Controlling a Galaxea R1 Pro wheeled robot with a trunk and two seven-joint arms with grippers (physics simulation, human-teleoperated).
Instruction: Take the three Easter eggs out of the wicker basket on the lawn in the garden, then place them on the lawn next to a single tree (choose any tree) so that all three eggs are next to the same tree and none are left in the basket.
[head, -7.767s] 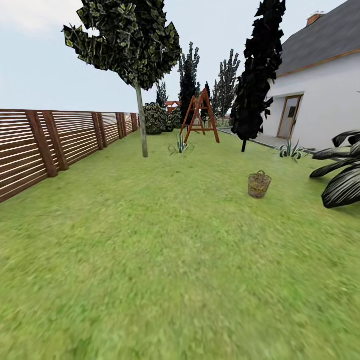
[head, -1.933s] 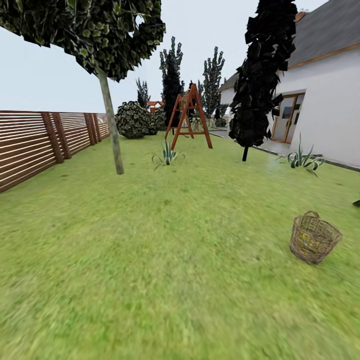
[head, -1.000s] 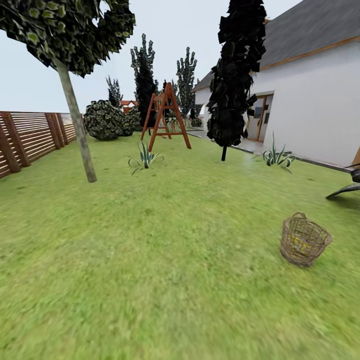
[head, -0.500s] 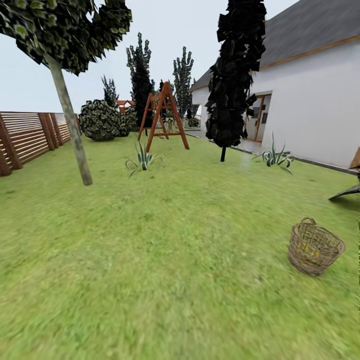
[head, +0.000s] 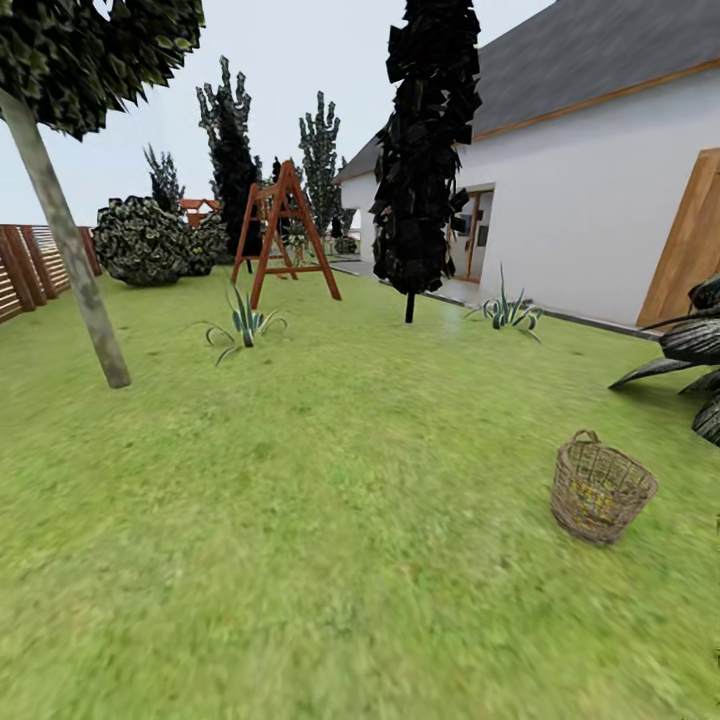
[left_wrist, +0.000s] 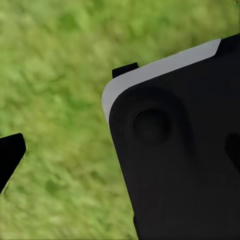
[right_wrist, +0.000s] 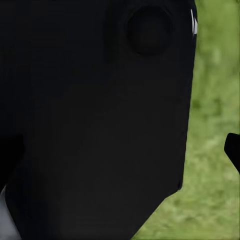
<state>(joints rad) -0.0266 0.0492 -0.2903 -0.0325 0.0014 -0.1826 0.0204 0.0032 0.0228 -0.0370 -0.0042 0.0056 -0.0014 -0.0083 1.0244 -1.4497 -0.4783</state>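
Wicker basket (head: 602, 498) sits on the lawn (head: 330, 520) ahead of me and off to my right, tilted a little, its rim facing up and toward me, with specks of yellow showing through the weave that I take for the Easter eggs (head: 598, 497), though I cannot count them from here. That bearing is what my next move turns on: the basket lies on my right side, so I judge my right arm the nearer one for reaching in, once my base has closed the gap, since it is well apart from me for now. The tree (head: 75, 265) with the pale leaning trunk stands far over on my left, well apart from the basket, with open grass between them; that looks like the trunk to lay the eggs beside. My wrist cameras look down at grass past dark body panels. In each a small black tip shows at the edge of the picture, too little to say how wide either gripper stands, so I cannot tell their opening; I see nothing held in either.
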